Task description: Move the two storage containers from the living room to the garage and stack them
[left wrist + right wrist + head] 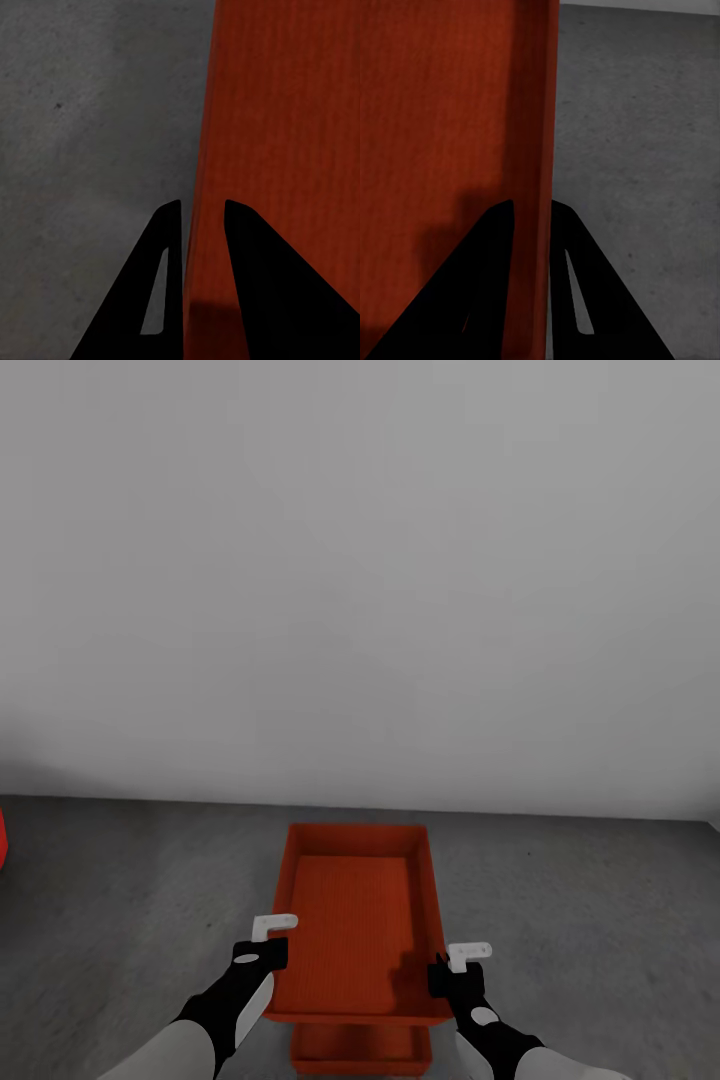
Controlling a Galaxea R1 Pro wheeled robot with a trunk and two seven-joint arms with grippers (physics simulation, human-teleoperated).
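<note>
dark grey concrete floor [120,920] carries a lower orange-red container [360,1050].

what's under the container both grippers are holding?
A second orange container on the grey floor; only its near end shows below the held container. The rest is covered.

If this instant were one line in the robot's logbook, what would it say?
place: garage floor | left gripper: shut on upper container wall | right gripper: same, opposite wall | lower container: beneath, near end showing
</note>
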